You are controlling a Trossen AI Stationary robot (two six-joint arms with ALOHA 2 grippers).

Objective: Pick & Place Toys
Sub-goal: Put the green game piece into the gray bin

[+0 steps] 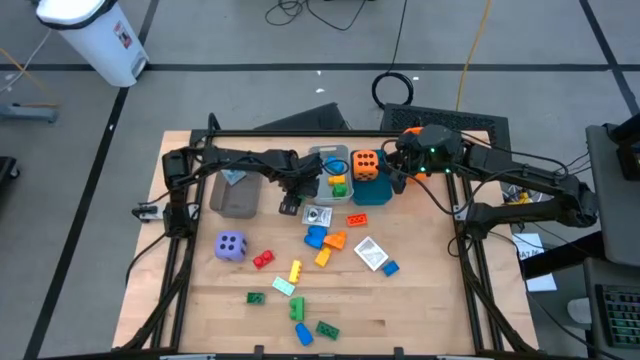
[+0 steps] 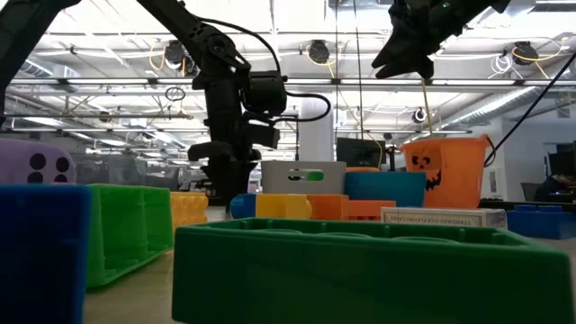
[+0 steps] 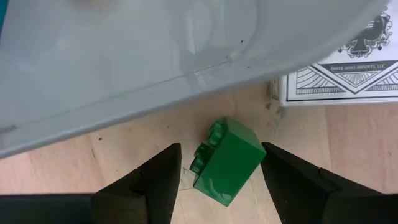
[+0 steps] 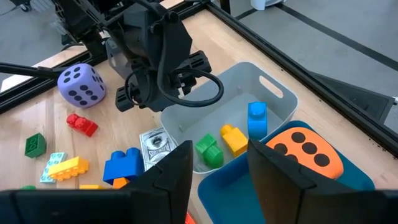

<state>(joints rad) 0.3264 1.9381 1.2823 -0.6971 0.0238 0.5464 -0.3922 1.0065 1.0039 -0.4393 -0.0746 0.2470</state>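
Observation:
A green brick [image 3: 227,162] lies on the wooden table beside the wall of a grey bin [image 3: 124,68]. My left gripper [image 3: 221,152] is open, low over the table, with one finger on each side of that brick. It shows in the high view [image 1: 293,200] at the bin's left side. My right gripper [image 4: 217,149] is open and empty. It hovers above the teal bin [image 1: 375,192], which holds an orange black-dotted die [image 1: 366,165]. The grey bin [image 4: 273,106] holds green, yellow and blue bricks.
A purple die [image 1: 230,246], two white packets [image 1: 318,216] [image 1: 370,253] and several loose bricks [image 1: 295,270] lie across the table's middle and near side. A second grey bin [image 1: 237,192] stands at the left. An orange bucket [image 2: 445,171] stands at the far right.

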